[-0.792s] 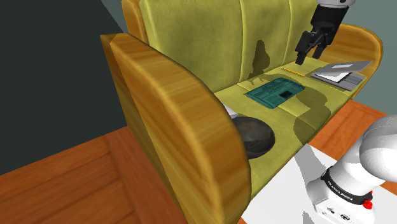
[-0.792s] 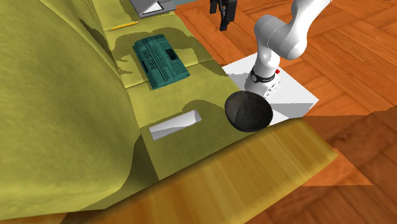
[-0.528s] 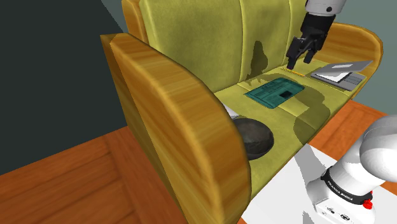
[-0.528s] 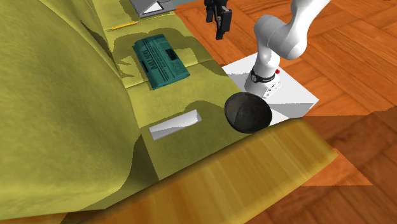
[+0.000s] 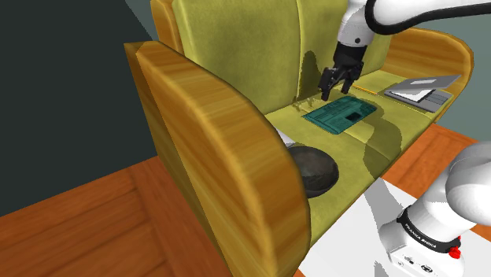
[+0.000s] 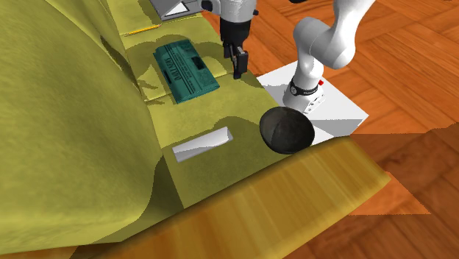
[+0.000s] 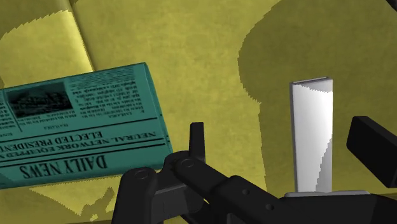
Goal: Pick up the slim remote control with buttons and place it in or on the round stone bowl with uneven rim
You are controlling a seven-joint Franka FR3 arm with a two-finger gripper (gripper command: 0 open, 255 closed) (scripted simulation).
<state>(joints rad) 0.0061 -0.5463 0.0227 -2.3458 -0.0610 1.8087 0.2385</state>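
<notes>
Weight should be no trouble: the remote [image 6: 202, 143] looks light, stiff and very thin, a hard slab that will not bend but gives little height to pinch. Its faces look smooth, so I judge it could slip or swing if taken near one end. The best hold seems to be across its narrow width at mid-length, one finger on each long edge. The cushion under it looks soft, so the tips can likely press down a little to get below those edges.

It is drawn as a plain white-to-grey strip, long and narrow with square corners, and no buttons can be made out. It lies flat on the sofa [image 6: 73, 110] seat, close to the backrest, at the end near the wooden armrest [image 6: 294, 199].

To its right in the second exterior view, and well apart from it, the jaws hang spread and empty above the rear of the seat. They point down, just beside the teal newspaper [image 6: 184, 70]. In the wrist view the remote [image 7: 312, 137] lies ahead, in line with the gap between the two fingers [image 7: 197, 137] but untouched, its length running roughly away from the hand.

Further right sits the bowl [image 6: 287, 130], dark and round, at the seat's front edge, near the remote.
</notes>
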